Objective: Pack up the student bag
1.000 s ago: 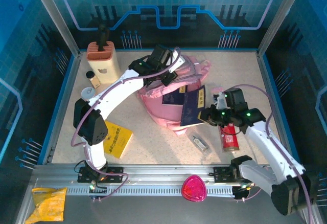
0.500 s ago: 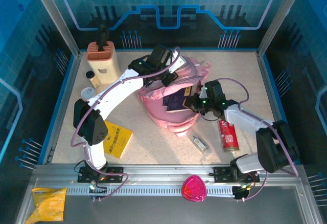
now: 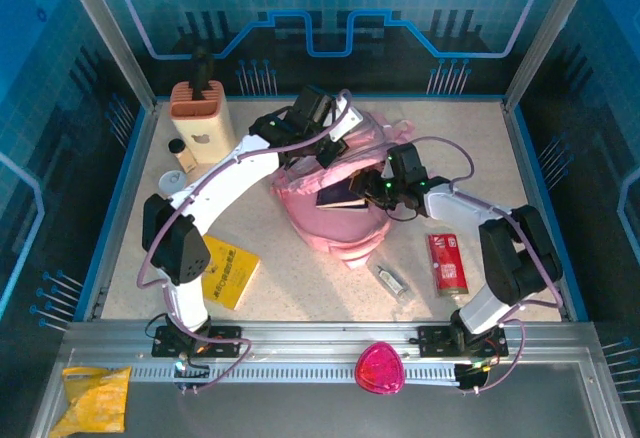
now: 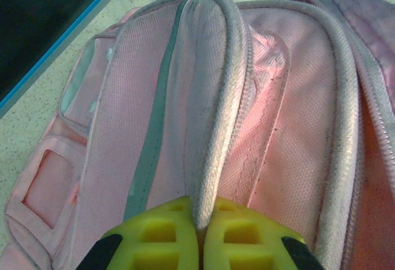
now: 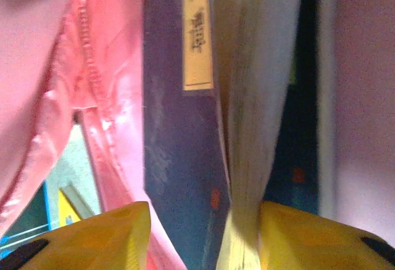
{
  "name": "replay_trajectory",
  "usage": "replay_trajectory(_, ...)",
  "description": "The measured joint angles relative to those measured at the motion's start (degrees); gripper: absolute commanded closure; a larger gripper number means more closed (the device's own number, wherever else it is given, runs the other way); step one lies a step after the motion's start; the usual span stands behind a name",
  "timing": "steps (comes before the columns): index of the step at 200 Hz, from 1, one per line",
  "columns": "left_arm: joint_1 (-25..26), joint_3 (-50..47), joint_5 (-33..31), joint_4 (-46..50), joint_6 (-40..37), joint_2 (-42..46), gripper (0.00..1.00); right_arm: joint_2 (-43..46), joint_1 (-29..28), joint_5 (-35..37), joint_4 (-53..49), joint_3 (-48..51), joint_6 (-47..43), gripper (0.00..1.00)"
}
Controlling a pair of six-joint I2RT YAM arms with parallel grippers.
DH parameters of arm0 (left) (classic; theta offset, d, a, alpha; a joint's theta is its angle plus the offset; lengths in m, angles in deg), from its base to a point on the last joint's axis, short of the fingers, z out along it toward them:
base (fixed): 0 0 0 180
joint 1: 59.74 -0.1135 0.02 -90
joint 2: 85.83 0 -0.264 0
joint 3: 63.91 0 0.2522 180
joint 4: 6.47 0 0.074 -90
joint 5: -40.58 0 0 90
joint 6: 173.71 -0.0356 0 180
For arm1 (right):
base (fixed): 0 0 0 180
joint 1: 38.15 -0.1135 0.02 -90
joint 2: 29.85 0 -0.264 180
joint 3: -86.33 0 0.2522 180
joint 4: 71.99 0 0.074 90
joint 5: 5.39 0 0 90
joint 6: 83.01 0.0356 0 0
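The student bag (image 3: 345, 226), soft and pink, lies in the middle of the table with its mouth held up. My left gripper (image 3: 325, 150) is at the bag's far top, and in the left wrist view it (image 4: 200, 222) is shut on the pale zip rim (image 4: 213, 97). A dark blue book (image 3: 340, 196) sits partly inside the bag's mouth. My right gripper (image 3: 370, 188) is at the book's right end. In the right wrist view its fingers (image 5: 203, 236) stand apart around the book (image 5: 179, 134), with pink bag lining (image 5: 49, 66) to the left.
A yellow book (image 3: 230, 270) lies at the front left. A red packet (image 3: 447, 263) and a small clear bottle (image 3: 388, 278) lie at the front right. A tan holder (image 3: 200, 118) and a small jar (image 3: 183, 153) stand at the back left. A magenta rounded object (image 3: 379, 368) rests on the front rail.
My right arm has swung left and away, carrying the blue book from the bag's front into its mouth, and its jaws have parted. The left gripper has kept its hold.
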Motion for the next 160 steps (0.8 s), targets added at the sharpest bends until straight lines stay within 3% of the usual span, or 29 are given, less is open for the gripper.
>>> replay_trajectory(21,0.0,-1.0,0.7,-0.4,0.0,0.9,1.00,5.3,-1.0,4.2,-4.5,1.8,-1.7,0.48)
replay_trajectory(57,0.0,-2.3,2.0,-0.8,0.0,1.9,1.00,13.6,-5.3,9.3,-7.7,6.3,-2.6,0.59)
replay_trajectory(126,0.0,-2.4,2.6,-0.9,0.0,1.9,1.00,3.5,-11.2,14.1,-5.0,6.7,-3.7,0.83)
replay_trajectory(160,-0.1,-2.4,2.8,-1.0,0.1,1.9,1.00,2.2,-11.1,20.1,-0.1,6.8,-4.9,0.89)
